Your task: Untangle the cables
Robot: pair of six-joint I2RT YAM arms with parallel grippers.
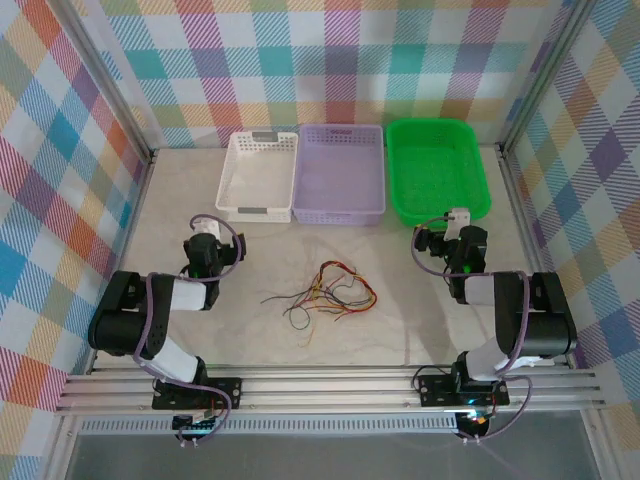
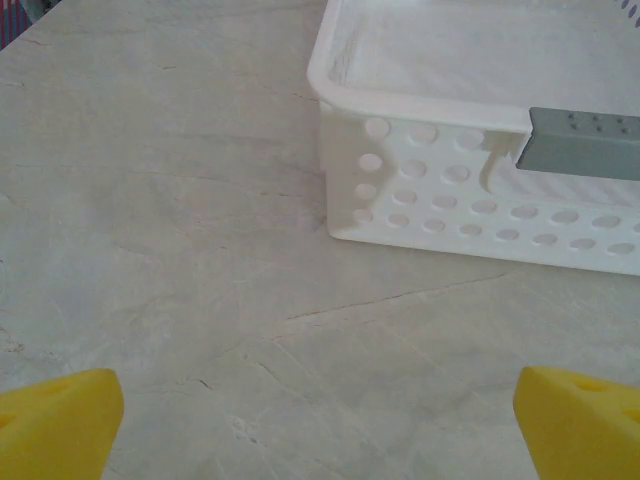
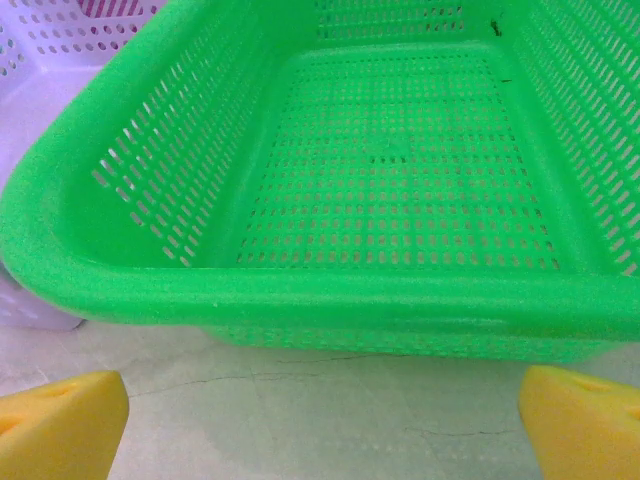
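The cables [image 1: 328,291] lie in a loose tangle of thin red, yellow-orange and black wires on the table's middle, between the two arms. My left gripper [image 1: 206,230] sits to their left, pointing at the white basket, apart from the wires. In the left wrist view that gripper [image 2: 320,425] is open, its yellow fingertips [image 2: 58,422] wide apart over bare table. My right gripper [image 1: 456,226] sits right of the tangle, facing the green basket. It stands open too [image 3: 320,425], with yellow pads [image 3: 62,425] at the frame corners and nothing between them.
Three empty baskets line the back: white basket [image 1: 255,212] [image 2: 420,100], lilac basket [image 1: 340,216] [image 3: 40,80], green basket [image 1: 438,218] [image 3: 300,300]. Checked walls enclose the table on three sides. A metal rail [image 1: 330,385] runs along the near edge.
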